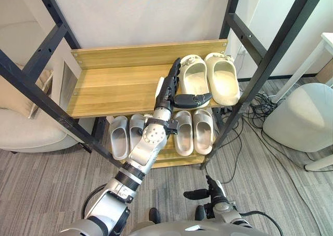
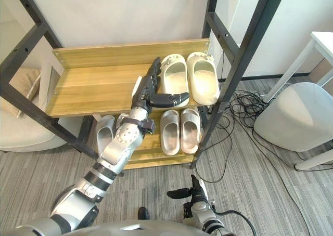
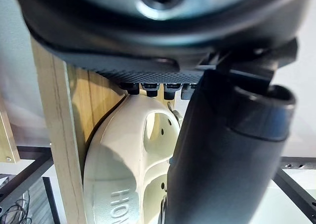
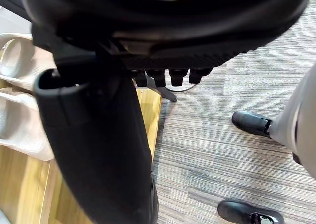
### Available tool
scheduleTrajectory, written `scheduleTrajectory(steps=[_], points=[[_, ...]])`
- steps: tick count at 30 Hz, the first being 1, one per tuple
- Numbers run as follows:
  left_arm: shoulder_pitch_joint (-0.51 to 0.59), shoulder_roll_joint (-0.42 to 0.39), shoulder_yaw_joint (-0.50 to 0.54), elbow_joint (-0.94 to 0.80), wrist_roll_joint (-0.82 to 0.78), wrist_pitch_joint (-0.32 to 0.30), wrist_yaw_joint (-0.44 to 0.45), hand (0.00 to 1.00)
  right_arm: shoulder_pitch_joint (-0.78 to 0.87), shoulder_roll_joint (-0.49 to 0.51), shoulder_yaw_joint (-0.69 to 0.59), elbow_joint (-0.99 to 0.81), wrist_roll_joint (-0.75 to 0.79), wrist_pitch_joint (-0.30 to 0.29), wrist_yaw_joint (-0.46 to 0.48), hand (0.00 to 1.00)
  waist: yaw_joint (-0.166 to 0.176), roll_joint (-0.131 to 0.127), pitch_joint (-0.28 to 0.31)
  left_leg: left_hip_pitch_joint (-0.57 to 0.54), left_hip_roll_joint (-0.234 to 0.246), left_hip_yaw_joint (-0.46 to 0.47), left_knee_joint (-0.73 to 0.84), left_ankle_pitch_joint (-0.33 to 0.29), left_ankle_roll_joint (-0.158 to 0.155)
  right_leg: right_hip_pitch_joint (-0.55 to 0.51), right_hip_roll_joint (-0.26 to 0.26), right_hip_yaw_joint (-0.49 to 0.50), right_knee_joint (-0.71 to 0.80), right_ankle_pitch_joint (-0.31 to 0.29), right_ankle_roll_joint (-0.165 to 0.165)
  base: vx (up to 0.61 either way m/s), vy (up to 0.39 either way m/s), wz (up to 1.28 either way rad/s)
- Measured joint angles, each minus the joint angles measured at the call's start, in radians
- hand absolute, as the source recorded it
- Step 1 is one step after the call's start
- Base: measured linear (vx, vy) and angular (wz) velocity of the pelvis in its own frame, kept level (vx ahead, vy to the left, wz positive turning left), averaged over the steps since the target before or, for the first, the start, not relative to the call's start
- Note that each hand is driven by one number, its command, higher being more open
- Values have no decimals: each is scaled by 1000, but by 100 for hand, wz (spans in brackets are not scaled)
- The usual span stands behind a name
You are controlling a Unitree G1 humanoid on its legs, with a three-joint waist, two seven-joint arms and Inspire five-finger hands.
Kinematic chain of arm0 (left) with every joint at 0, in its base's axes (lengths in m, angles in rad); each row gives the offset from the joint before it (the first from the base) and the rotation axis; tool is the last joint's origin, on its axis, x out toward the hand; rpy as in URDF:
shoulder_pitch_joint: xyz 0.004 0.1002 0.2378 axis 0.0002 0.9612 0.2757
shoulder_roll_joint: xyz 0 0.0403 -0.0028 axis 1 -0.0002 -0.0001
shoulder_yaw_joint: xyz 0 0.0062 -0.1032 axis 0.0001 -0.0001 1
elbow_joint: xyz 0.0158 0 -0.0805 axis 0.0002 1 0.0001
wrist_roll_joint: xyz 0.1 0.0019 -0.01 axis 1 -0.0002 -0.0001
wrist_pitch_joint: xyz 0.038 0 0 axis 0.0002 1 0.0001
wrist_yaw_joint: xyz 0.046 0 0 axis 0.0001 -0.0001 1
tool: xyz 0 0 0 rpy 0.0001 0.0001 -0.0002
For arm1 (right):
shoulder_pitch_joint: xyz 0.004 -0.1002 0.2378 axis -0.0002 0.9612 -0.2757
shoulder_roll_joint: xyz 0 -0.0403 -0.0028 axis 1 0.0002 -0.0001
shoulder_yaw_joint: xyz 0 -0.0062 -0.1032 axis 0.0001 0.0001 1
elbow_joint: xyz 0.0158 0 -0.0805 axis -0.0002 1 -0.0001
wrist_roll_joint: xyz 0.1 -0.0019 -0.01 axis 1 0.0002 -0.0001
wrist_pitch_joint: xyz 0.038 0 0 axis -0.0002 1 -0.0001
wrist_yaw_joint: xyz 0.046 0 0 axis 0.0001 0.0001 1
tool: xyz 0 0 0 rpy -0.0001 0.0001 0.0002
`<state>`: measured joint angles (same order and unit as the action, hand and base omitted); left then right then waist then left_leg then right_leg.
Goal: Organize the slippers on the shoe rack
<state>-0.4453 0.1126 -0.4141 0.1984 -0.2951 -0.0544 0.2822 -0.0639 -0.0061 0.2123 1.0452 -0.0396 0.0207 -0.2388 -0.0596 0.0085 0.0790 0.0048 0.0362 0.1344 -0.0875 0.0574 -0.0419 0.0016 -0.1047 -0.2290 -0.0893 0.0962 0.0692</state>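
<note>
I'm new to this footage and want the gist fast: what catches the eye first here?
The left hand reaches up to the top shelf of the wooden shoe rack, fingers straight alongside a cream pair of slippers at its right end. On the shelf below sit a grey pair and a pale pair. The right hand hangs low, at the robot's side.

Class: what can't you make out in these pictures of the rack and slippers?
- Left grey pair: the left arm covers its inner slipper in both eye views.
- Right grey pair: far ends hidden under the top shelf.
- Cream slipper, left wrist view: the left hand's thumb blocks half of it.
</note>
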Motion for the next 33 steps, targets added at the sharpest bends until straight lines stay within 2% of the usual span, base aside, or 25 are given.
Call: scheduleTrajectory(steps=[19,25,33], points=[[0,-3,36,-2,22,2,5,100,-2,2,-4,-2,0,0,9,100,-1,-7,11,3,-1,-5,0,6,8,6,-1,-6,0,1,2,0,0,0],[75,-2,77,-79,22,3,18,100,-7,2,-4,-2,0,1,9,100,1,-7,14,8,-2,-13,0,6,9,15,-1,-15,1,1,2,0,0,4],[144,-2,152,-151,23,7,52,100,-10,0,-4,-3,0,4,9,100,26,-7,14,7,-2,-35,0,12,11,26,-2,-33,3,-2,1,-14,1,7]])
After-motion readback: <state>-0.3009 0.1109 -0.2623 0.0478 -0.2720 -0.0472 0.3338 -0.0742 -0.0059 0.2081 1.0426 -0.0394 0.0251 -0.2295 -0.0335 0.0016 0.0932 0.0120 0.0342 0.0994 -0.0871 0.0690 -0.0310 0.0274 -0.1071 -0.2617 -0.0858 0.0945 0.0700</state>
